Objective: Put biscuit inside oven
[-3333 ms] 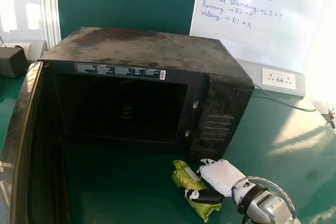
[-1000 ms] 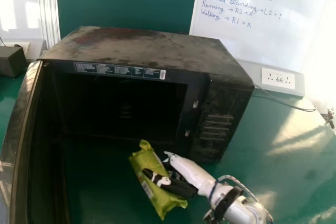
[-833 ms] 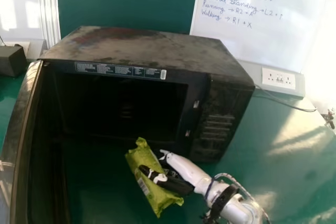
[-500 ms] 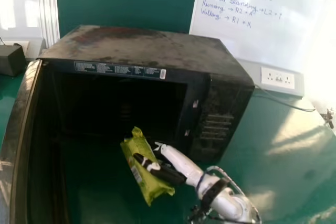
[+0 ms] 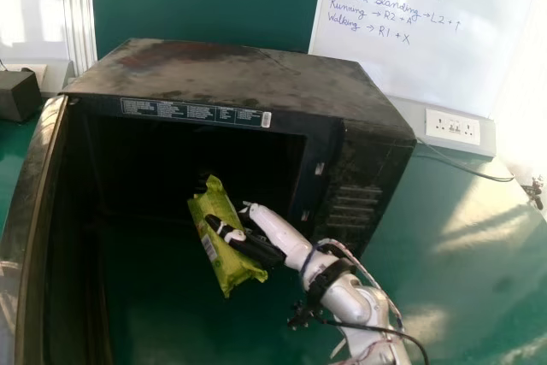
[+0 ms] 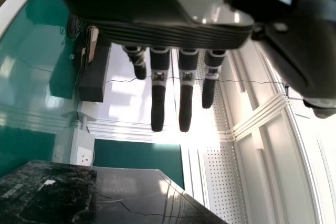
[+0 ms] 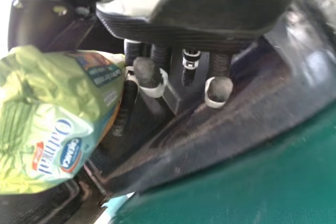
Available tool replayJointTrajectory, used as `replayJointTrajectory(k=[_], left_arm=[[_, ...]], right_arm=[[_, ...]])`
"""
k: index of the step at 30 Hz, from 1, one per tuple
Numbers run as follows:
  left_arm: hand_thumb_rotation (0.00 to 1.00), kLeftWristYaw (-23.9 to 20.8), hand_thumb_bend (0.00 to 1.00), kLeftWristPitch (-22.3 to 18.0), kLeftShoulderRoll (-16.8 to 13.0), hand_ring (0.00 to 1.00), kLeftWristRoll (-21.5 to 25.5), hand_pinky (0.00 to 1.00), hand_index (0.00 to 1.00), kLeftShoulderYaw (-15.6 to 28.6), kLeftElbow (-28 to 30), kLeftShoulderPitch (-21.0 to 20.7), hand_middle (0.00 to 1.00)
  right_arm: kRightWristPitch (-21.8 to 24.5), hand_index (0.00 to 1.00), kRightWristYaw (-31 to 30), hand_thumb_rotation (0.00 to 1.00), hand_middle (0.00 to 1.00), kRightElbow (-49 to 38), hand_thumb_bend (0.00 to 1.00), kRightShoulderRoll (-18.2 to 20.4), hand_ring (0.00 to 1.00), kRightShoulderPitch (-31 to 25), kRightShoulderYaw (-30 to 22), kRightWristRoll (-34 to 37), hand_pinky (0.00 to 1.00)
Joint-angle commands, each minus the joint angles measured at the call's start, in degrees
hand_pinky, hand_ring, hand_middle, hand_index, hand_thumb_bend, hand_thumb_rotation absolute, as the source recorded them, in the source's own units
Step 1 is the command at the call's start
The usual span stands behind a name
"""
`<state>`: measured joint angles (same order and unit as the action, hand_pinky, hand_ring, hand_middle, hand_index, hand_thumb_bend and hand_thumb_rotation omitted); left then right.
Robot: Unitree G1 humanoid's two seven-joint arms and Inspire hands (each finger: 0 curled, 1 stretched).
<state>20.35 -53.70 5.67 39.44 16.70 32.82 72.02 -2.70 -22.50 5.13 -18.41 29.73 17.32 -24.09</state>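
You have the biscuit packet in the right hand, which is closed around it, with the thumb lying across the near face. The packet hangs tilted before the mouth of the oven; whether its upper end is already past the front edge, I cannot tell.

It should be a light thing, I think, with a thin and wrinkled wrapper, perhaps rather slippery. The biscuits inside could break easily, so please press only as much as is needed. The grip is near the middle of the length, which seems to me a good place; the crimped ends would probably bend and let the packet turn.

Around it, you should mind the right side of the oven opening, with its latch slots, because the hand and forearm must pass close to it. The lower edge could catch the packet's low end, so some lift and levelling may be wise. The door stands open at the left. The oven rests on the green table. Your left hand, in its wrist view, has its fingers straight and holds nothing.
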Motion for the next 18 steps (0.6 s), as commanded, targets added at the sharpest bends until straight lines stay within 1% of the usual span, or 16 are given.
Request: replayJointTrajectory(k=[1, 6, 9, 11, 14, 16, 18], left_arm=[[0.71, 0.21, 0.72, -1.09, 2.51, 0.73, -0.28, 0.88, 0.85, 0.10, -0.88, 0.87, 0.77], [0.69, -0.20, 0.74, -1.19, 2.58, 0.77, -0.41, 0.69, 0.86, -0.16, -0.89, 1.24, 0.82], [0.68, -0.32, 0.74, -1.02, 2.60, 0.76, -0.24, 0.63, 0.86, -0.63, -0.65, 1.62, 0.83], [0.68, -0.01, 0.75, -0.94, 2.33, 0.76, 0.53, 0.61, 0.86, -1.23, -0.51, 1.79, 0.84], [0.67, 0.43, 0.75, -0.88, 1.96, 0.77, 1.46, 0.65, 0.86, -1.82, -0.51, 1.95, 0.84], [0.67, 0.48, 0.75, -0.81, 1.93, 0.77, 1.85, 0.66, 0.86, -2.27, -0.33, 2.11, 0.82], [0.69, 0.52, 0.75, -1.17, 2.10, 0.75, 1.44, 0.64, 0.85, -1.99, -0.65, 2.01, 0.80]], right_arm=[[-1.96, 0.09, 1.52, 0.00, 0.00, 2.44, 0.64, 0.78, 0.00, 2.60, 0.49, -0.42, 0.00], [-3.12, 0.09, 2.63, 0.00, 0.00, 6.82, 0.65, 1.96, 0.00, 5.38, 0.73, -0.36, 0.00], [-3.05, 0.09, 2.53, 0.00, 0.00, 8.52, 0.65, 2.67, 0.00, 6.61, 0.51, 0.22, 0.00], [-3.25, 0.09, 2.78, 0.00, 0.00, 9.76, 0.66, 3.15, 0.00, 7.54, 0.47, 0.27, 0.00], [-3.55, 0.09, 3.30, 0.00, 0.00, 11.57, 0.67, 3.57, 0.00, 9.26, 0.84, -0.44, 0.00], [-3.61, 0.09, 3.87, 0.00, 0.00, 12.86, 0.67, 3.82, 0.00, 10.48, 1.21, -1.18, 0.00], [-4.13, 0.08, 4.42, 0.00, 0.00, 14.31, 0.67, 3.88, 0.00, 11.83, 1.77, -2.20, 0.00]])
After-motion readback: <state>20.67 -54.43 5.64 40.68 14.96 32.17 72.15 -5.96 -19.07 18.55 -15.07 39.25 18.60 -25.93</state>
